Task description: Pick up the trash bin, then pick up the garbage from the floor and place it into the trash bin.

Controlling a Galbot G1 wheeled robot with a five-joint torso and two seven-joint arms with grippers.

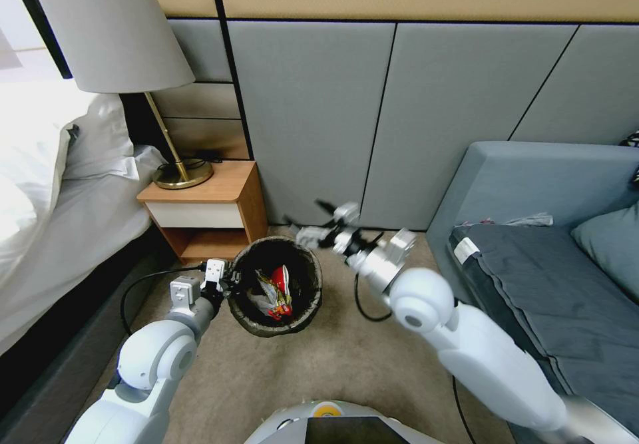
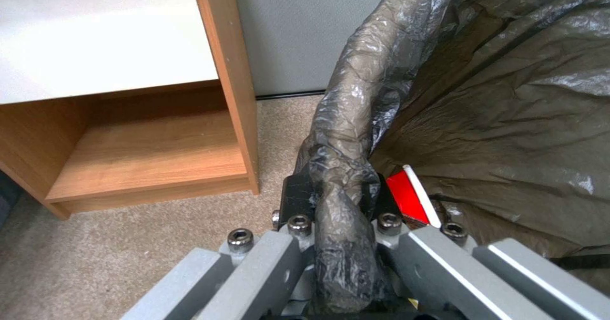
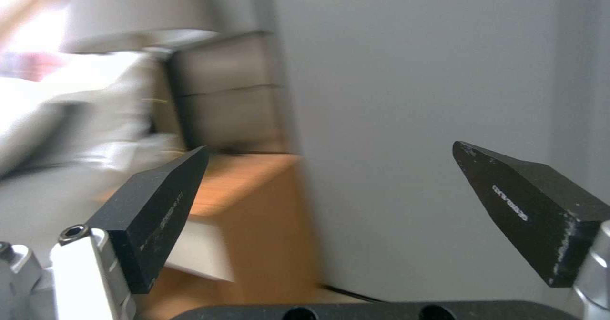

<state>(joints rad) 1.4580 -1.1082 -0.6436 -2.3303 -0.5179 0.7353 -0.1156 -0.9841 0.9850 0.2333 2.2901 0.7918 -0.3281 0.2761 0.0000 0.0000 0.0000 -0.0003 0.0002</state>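
Beside the nightstand (image 1: 206, 214), the left tool (image 2: 337, 193) clamps the trash bin (image 1: 276, 284) rim; the right tool (image 3: 330, 167), apparently empty, gapes wide.

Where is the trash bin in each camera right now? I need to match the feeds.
Head view: the trash bin is low and centre, held up off the carpet, the left gripper clamped on its near-left rim.
Left wrist view: its bag-covered rim runs up from between the fingers, the interior to one side.
Right wrist view: not in it; the right gripper is open and empty.
Shared landmark: the wooden nightstand.
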